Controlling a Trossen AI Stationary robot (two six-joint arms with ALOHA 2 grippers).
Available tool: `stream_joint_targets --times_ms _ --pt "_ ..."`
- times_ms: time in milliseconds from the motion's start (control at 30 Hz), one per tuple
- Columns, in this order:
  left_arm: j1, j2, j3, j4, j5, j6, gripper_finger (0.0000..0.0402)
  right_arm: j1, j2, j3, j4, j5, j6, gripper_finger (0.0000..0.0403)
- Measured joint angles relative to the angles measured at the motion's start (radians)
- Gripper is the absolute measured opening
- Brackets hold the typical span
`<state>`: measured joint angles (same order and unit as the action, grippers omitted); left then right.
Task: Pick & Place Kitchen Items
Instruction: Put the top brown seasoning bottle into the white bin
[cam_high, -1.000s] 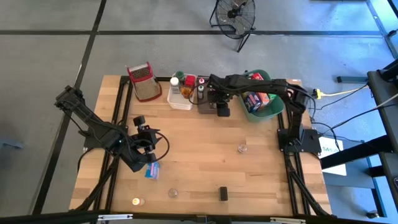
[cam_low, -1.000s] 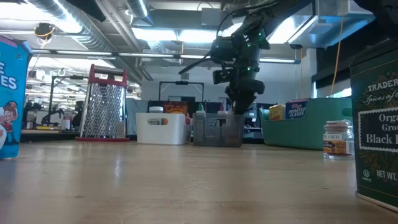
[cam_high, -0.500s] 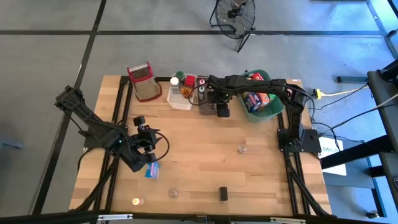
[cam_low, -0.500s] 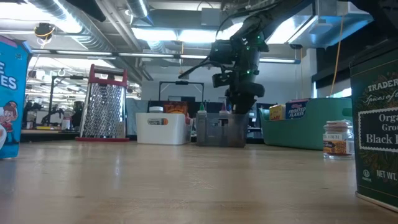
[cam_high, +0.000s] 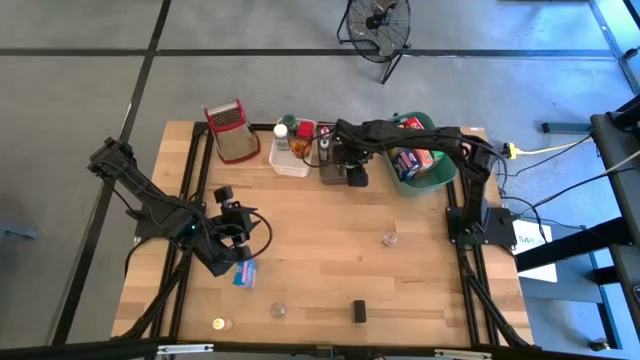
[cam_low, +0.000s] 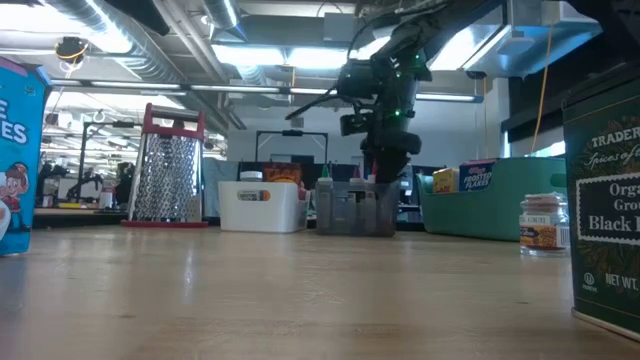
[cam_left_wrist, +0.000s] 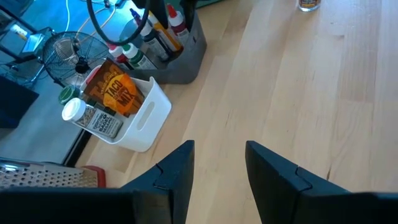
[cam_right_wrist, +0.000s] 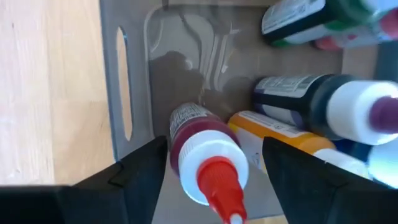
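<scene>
My right gripper (cam_high: 345, 168) (cam_low: 385, 170) hangs open over the grey bin (cam_high: 330, 178), pointing down. In the right wrist view its fingers (cam_right_wrist: 214, 149) stand on either side of a red-capped squeeze bottle (cam_right_wrist: 208, 162) that leans among other bottles in the bin. My left gripper (cam_high: 235, 225) (cam_left_wrist: 217, 168) is open above the table's left part and holds nothing. A blue box (cam_high: 244, 272) lies just near of it. Small jars (cam_high: 388, 238) (cam_high: 278, 311) (cam_high: 219, 324) and a dark box (cam_high: 358, 311) stand on the table. My right gripper has its fingers on either side of the red-capped bottle's shoulder (cam_right_wrist: 186, 134), coming from above. One finger (cam_right_wrist: 149, 162) is close beside it. I cannot tell whether it touches the bottle.
A white bin (cam_high: 290, 152) with packets and jars, the grey bin and a green bin (cam_high: 425, 165) with boxes line the far edge. A red-topped box grater (cam_high: 228, 130) stands left of them. The table's middle (cam_high: 320, 240) is bare wood.
My right gripper has shifted slightly toward the table's left above the grey bin. The left arm and the items on the table have kept still.
</scene>
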<state>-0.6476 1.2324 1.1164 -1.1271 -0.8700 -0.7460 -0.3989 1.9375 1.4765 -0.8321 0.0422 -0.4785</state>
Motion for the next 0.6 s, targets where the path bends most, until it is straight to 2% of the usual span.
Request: stream_joint_targets --times_ms 433,600 --pt "0.000 0.000 0.000 0.000 0.010 0.012 0.0139 0.062 -0.149 0.000 -0.011 0.010 0.017 0.0268" --pt "0.000 -0.012 0.001 0.000 0.145 0.061 0.0139 0.128 -0.215 0.000 -0.026 0.010 0.043 0.0268"
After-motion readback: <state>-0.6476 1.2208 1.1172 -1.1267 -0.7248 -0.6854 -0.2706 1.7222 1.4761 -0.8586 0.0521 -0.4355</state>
